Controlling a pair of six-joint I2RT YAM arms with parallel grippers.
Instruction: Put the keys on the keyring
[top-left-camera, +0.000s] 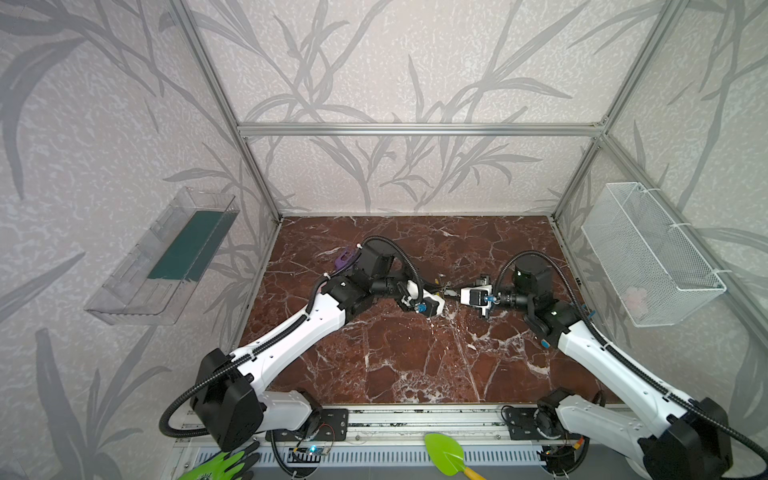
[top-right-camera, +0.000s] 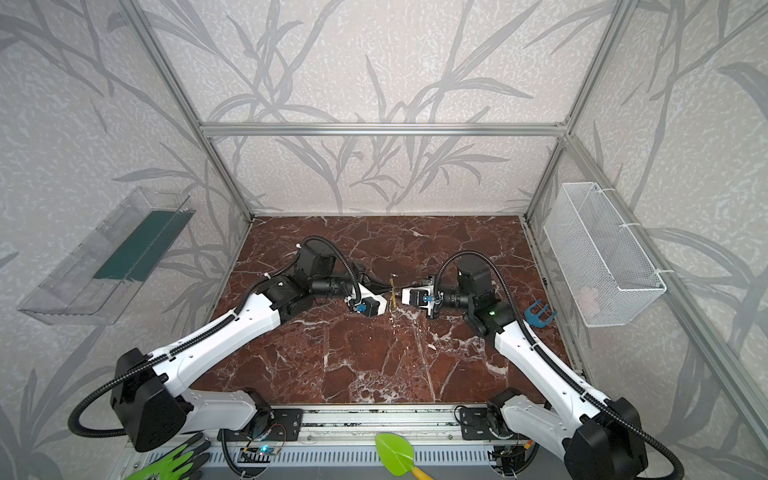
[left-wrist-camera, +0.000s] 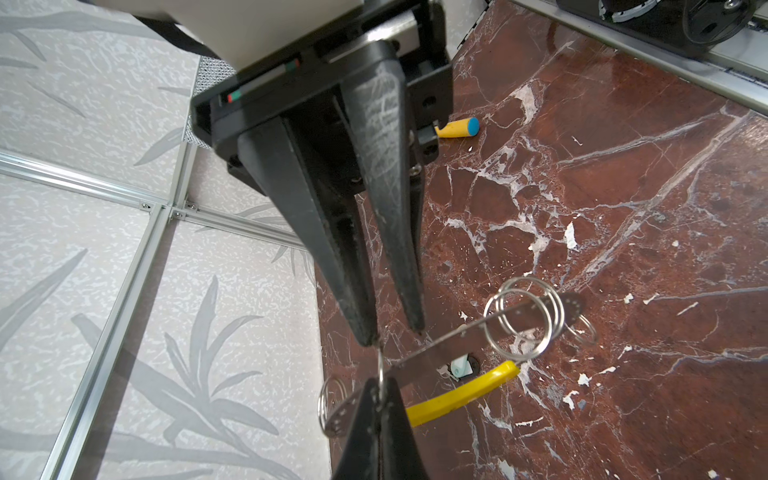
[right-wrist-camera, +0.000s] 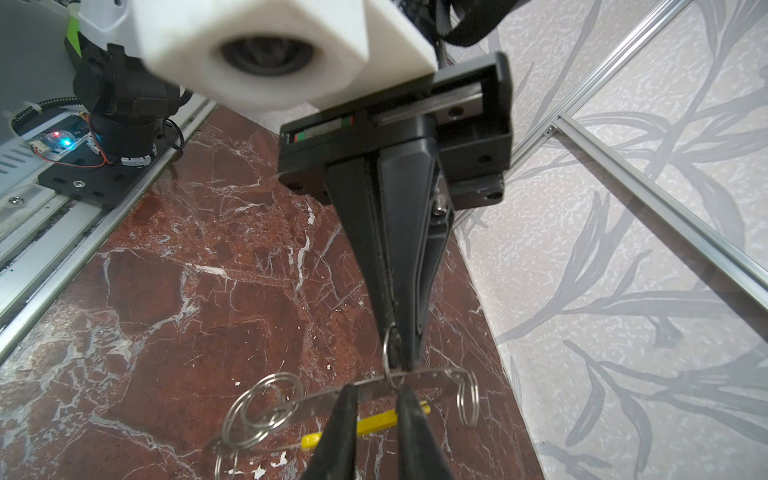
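Note:
The keyring is a thin grey holed band with a yellow sleeve, held above the marble in mid-table. Several wire split rings hang on it. My left gripper is shut on a small wire ring threaded on the band. My right gripper meets it head-on, its jaws a little apart along the band, on either side of that ring. The keys, with a pale whitish-teal tag, lie on the marble under the band. In both top views the two grippers meet tip to tip.
A purple item lies behind the left arm. A blue item sits by the right arm, and a yellow, blue-tipped piece lies on the marble. A wire basket and a clear shelf hang on the side walls.

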